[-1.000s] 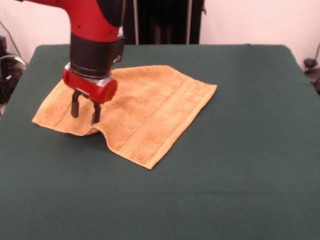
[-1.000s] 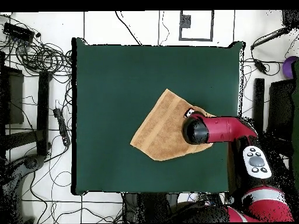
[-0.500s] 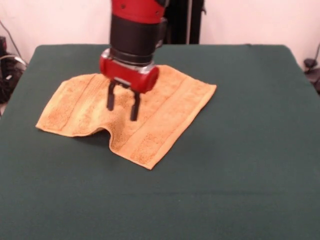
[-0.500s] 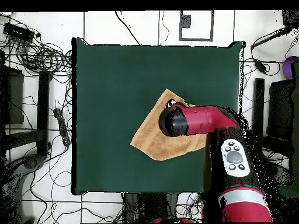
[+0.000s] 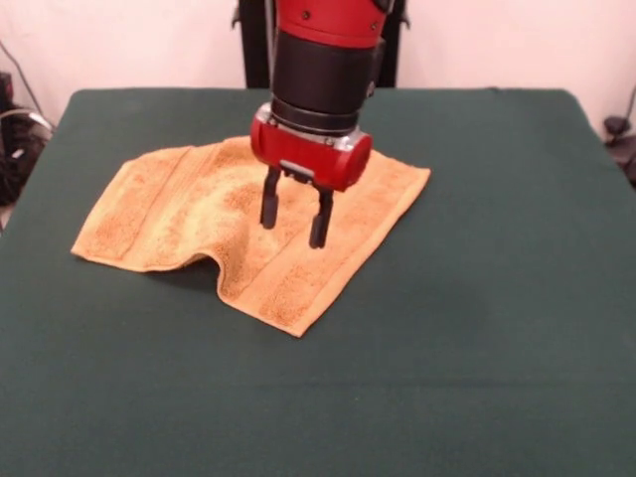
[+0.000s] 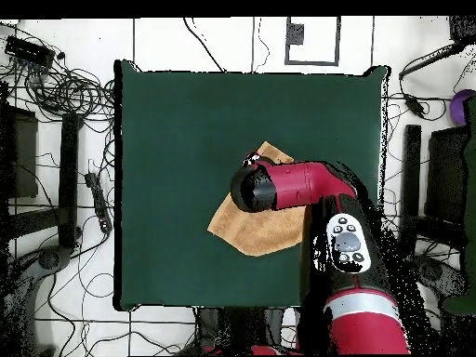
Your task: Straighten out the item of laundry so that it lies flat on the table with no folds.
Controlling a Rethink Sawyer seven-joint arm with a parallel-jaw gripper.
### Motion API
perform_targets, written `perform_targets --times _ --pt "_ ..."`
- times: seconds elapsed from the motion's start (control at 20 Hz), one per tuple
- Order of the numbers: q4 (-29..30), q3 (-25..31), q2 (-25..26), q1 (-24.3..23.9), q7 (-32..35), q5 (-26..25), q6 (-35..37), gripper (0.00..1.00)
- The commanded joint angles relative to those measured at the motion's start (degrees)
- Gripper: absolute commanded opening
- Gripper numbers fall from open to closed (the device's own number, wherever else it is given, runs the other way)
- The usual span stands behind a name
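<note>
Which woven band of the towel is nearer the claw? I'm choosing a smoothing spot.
The band toward the towel's right-hand end in the front view; the open claw hangs beside it. The other band lies at the far left end.

The red and black arm (image 5: 323, 60) drops into the front view from the top centre, wrist vertical. Its pincer (image 5: 294, 212) points straight down — two dark fingers (image 5: 269, 198) spread apart, nothing between them, tips near mid-frame.
</note>
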Motion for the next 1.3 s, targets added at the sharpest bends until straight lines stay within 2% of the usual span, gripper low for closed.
perform_targets --times 0.05,0.25,0.35,0.5,0.7,0.9,1.05,1.1,1.25,1.3 --pt "-0.5 5.7 9.1 -0.4 -1.9 2.3 3.3 1.00" --pt "-1.1 7.4 15.5 -3.0 -3.6 3.1 4.4 1.00" --pt "-0.9 8.5 18.1 -4.1 -1.9 3.7 0.8 1.00" --pt "-1.6 8.0 19.7 -3.3 1.8 3.7 -4.1 1.00" --pt "-2.3 9.0 21.8 -3.3 3.1 4.5 -8.9 1.00" --pt "-3.2 7.7 22.0 -0.8 5.2 4.4 -13.2 1.00" --pt "-4.4 3.0 22.0 3.6 10.1 4.6 -16.1 1.00" --pt "-5.9 -1.7 22.4 7.4 12.8 4.9 -17.7 0.00" --pt "-5.8 1.3 23.4 5.1 9.2 3.7 -21.4 0.00" --pt "-5.3 4.5 23.6 3.0 6.1 2.9 -21.5 0.00"
